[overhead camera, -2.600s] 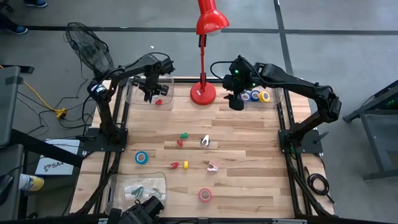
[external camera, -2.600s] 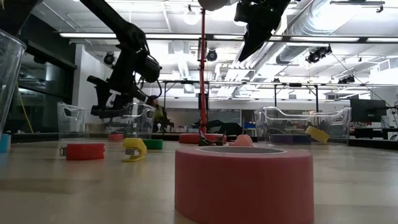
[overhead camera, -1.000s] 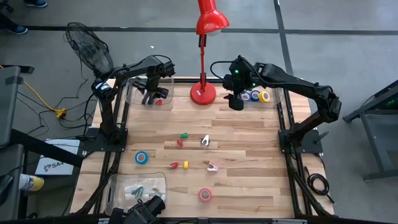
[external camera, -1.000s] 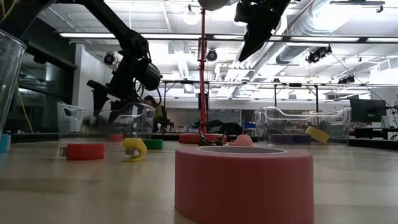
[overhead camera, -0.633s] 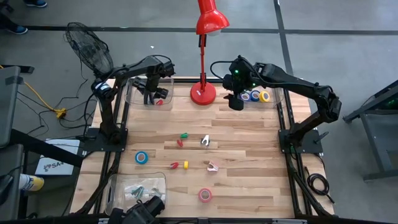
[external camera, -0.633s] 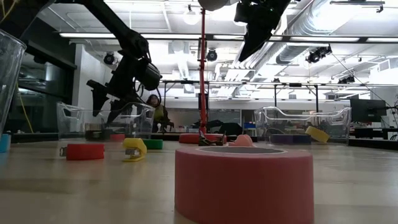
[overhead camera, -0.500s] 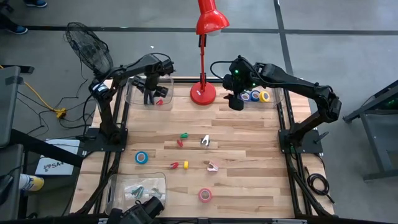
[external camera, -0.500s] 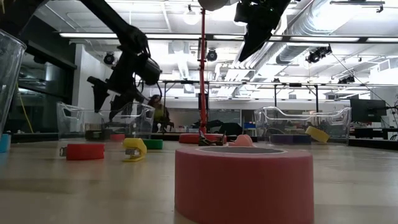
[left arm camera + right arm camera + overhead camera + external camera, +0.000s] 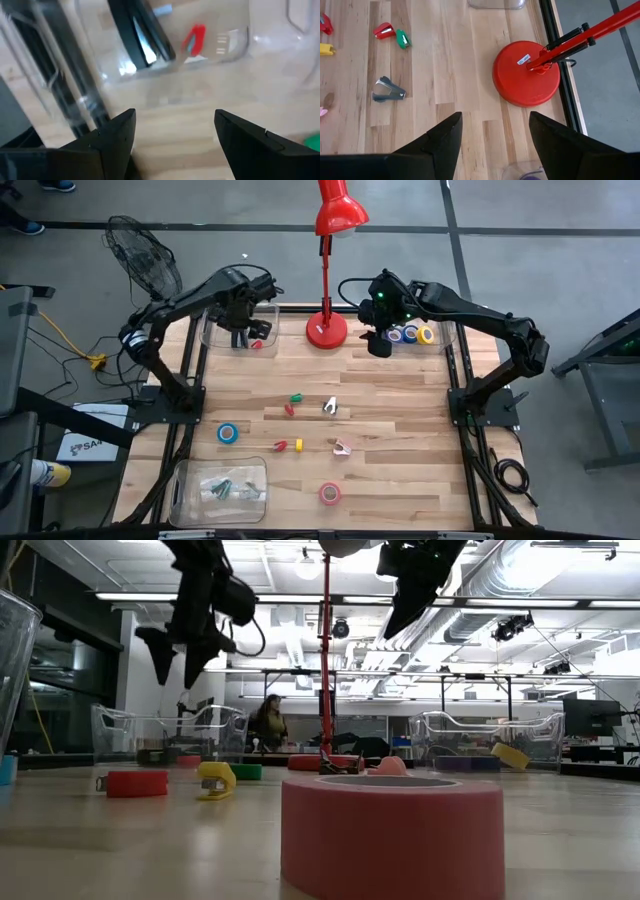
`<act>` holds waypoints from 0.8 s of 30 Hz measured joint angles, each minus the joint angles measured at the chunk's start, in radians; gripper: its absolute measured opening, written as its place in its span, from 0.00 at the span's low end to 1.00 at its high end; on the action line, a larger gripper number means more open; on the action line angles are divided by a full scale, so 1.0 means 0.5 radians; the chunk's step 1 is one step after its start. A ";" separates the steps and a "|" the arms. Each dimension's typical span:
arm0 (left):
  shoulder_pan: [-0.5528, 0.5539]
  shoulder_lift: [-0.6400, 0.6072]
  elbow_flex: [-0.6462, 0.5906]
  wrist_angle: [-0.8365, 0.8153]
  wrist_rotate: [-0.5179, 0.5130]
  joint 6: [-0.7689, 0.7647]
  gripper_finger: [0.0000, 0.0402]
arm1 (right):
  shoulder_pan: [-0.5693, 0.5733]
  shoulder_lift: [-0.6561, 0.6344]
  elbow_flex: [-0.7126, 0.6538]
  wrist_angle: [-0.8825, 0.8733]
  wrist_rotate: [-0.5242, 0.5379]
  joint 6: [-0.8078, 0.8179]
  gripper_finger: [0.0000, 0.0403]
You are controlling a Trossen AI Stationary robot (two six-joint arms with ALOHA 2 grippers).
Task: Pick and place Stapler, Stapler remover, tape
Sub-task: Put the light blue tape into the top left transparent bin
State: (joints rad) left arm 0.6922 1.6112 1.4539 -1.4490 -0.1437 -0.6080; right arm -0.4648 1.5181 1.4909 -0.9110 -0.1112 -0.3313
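Both sets of jaws stand wide apart and hold nothing. Taking the red lamp (image 9: 327, 328) at the table's far edge as the marker: the left gripper (image 9: 238, 332) hangs to the lamp's left, raised above a clear bin (image 9: 212, 338) at the far-left corner. Its arm reaches in from the left side, elbow bent high, wrist turned downward; in the low view the left gripper (image 9: 182, 652) points down, well above the bin's rim. The left wrist view looks past the spread fingers (image 9: 116, 135) into that bin, where the black stapler (image 9: 140, 37) lies slantwise with a small red staple remover (image 9: 194, 39) just beside it.

The right gripper (image 9: 378, 343) hangs just to the lamp's right, its arm stretched in from the right edge with the elbow folded near the frame. Beside it, farther right of the lamp, a second clear bin (image 9: 444, 336) holds tape rolls (image 9: 411, 334) in blue, purple and yellow.

Nearer than the lamp, loose on the wood, lie a blue tape roll (image 9: 228, 432), a pink tape roll (image 9: 329, 493), and several small staple removers (image 9: 330, 406) in the middle. Another clear bin (image 9: 184, 481) sits at the near-left corner.
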 joint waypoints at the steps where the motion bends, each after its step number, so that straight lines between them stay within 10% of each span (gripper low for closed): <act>1: -0.041 -0.022 0.000 -0.034 -0.003 -0.047 0.66 | 0.000 0.000 0.000 -0.005 0.000 0.011 0.55; 24: -1.069 -0.481 -0.792 -0.031 0.482 -1.252 0.66 | 0.000 0.000 0.000 -0.032 -0.001 0.017 0.55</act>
State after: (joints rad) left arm 0.1580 1.3706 1.0578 -1.4644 0.0971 -1.2339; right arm -0.4648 1.5181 1.4910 -0.9272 -0.1116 -0.3229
